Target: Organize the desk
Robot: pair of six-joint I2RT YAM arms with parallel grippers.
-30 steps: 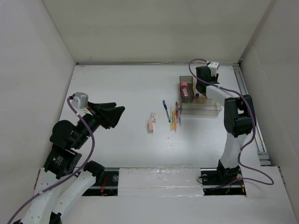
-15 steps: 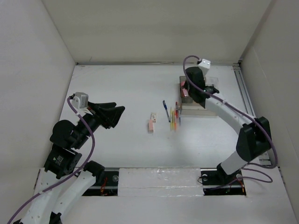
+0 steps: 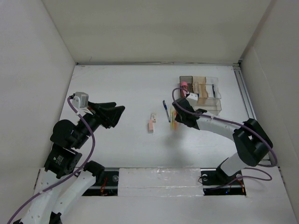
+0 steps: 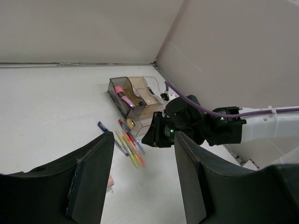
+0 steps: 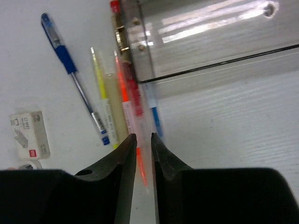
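Note:
On the white desk (image 3: 117, 88), a bundle of pens (image 3: 174, 120) lies just left of a clear compartmented tray (image 3: 212, 106). My right gripper (image 3: 175, 119) is down on that bundle. In the right wrist view its jaws (image 5: 143, 136) stand a pen's width apart around the blurred orange pen (image 5: 140, 158). A yellow pen (image 5: 105, 107) lies on one side of it and a red pen (image 5: 133, 93) on the other. A blue pen (image 5: 70, 70) lies further left. My left gripper (image 3: 119, 112) hovers open over the desk's left side, holding nothing (image 4: 142, 135).
A small white box (image 5: 29, 135) and a pink eraser (image 3: 151, 125) lie left of the pens. The tray (image 4: 135, 93) holds a pink item and other small things. A metal rail (image 3: 250, 116) runs along the desk's right edge. White walls stand on three sides.
My right arm swung from over the tray down and left onto the pen bundle. The orange and yellow pens now look smeared. The left arm has not moved.

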